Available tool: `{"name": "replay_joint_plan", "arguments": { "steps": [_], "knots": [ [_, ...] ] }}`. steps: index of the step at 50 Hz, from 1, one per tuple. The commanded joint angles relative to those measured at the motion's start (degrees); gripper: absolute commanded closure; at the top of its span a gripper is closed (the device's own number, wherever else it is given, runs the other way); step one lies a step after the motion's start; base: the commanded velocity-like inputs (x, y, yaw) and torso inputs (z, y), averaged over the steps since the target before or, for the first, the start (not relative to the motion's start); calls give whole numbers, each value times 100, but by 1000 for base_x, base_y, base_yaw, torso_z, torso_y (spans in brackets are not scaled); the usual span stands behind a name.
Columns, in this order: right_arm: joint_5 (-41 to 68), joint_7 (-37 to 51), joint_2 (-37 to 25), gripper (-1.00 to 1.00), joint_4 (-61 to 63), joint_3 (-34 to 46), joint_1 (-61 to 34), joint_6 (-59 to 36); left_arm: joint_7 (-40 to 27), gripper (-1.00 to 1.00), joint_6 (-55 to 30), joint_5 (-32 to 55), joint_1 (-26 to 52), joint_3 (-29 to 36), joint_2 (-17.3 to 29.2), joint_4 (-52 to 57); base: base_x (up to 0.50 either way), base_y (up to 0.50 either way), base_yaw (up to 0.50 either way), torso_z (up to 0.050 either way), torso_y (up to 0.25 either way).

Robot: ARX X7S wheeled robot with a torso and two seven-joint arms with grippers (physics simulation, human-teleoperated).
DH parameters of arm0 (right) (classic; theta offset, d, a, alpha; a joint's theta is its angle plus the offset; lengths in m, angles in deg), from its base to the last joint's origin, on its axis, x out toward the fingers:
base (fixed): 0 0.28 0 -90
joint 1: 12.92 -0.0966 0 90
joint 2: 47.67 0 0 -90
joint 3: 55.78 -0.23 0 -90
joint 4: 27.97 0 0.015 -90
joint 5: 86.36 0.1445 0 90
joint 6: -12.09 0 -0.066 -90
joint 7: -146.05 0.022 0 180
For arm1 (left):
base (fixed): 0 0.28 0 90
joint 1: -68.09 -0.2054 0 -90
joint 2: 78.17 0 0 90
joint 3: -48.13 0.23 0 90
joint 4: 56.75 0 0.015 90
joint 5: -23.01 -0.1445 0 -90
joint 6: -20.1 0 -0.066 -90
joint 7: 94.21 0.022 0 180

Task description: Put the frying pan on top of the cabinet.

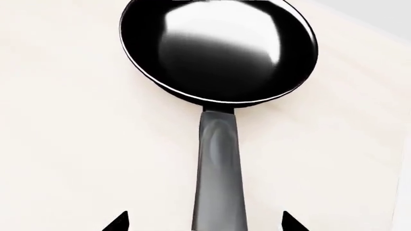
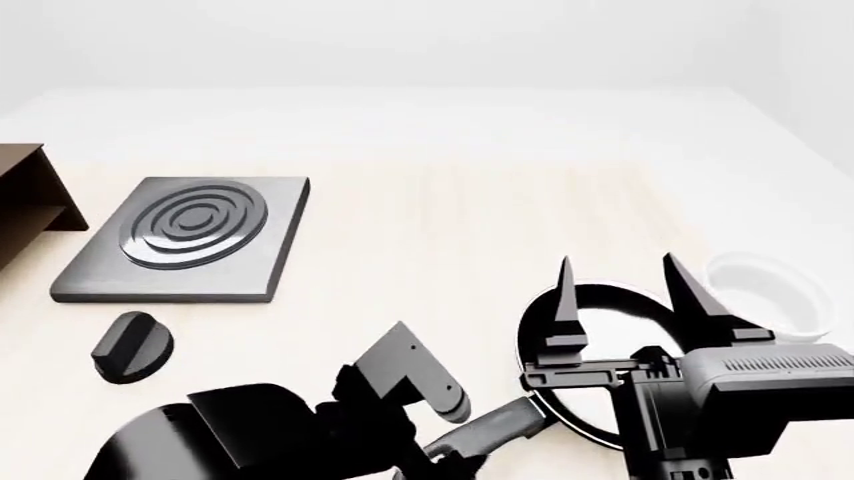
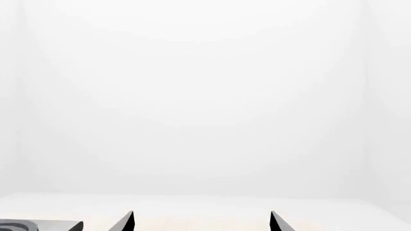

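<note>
- You have not lifted anything yet: the pan [image 2: 607, 345] sits flat on the tabletop [image 2: 441, 220] near its front edge, toward the right, and nothing grips it.
- The cabinet [image 2: 30, 200] shows only as a brown corner at the tabletop's far left edge, well apart from the pan. Its top is cut off by the frame, so you cannot tell from here what lies on it.
- Everything is left, by my reading: the grasp, the lift, the carry along the tabletop to the left, and the set-down on the cabinet.
- Your left pincer [image 1: 205, 222] is released. In the left wrist view its two tips stand either side of the handle [image 1: 220, 178], apart from it, with clear tabletop showing in both gaps.
- The handle runs straight between the tips toward the bowl of the pan, so the line-up looks good for a grip on the handle's outer end.
- Your right pincer [image 2: 627, 285] is also released and empty, tips pointing up, raised in front of the pan in the head view; its wrist view shows mostly blank wall.
- Between the pan and the cabinet lie the burner plate [image 2: 187, 238] and a knob [image 2: 132, 346]; a white bowl [image 2: 767, 295] stands just beside the pan, toward the right edge.
</note>
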Motion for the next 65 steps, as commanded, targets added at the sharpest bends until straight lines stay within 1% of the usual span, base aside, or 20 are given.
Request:
{"name": "replay_joint_plan", "arguments": {
  "steps": [1,9,20,24,36,56,65],
  "knots": [
    [15,17,-27,-100,-43,31,0,60,50,-100,77,29,77,357,-39,-132,0,0,0,0,0],
    [42,32,-47,-100,-62,25,16,106,50,-100,110,51,116,448,-42,-191,0,0,0,0,0],
    [61,53,-72,-100,-77,51,24,141,74,-100,243,-13,164,752,-36,-396,0,0,0,0,0],
    [71,69,-81,-100,-74,42,36,163,135,-100,410,-128,233,948,-22,-685,0,0,0,0,0],
    [98,76,-96,-100,-107,74,73,254,263,-100,685,-292,399,1221,-59,-1290,0,0,0,0,0],
    [157,106,-139,-100,-107,88,117,356,468,-100,826,-347,656,1655,-183,-1698,0,0,0,0,0],
    [192,109,-163,-100,-128,88,134,405,652,-100,1100,-493,820,1928,-295,-2287,0,0,0,0,0]
  ]
}}
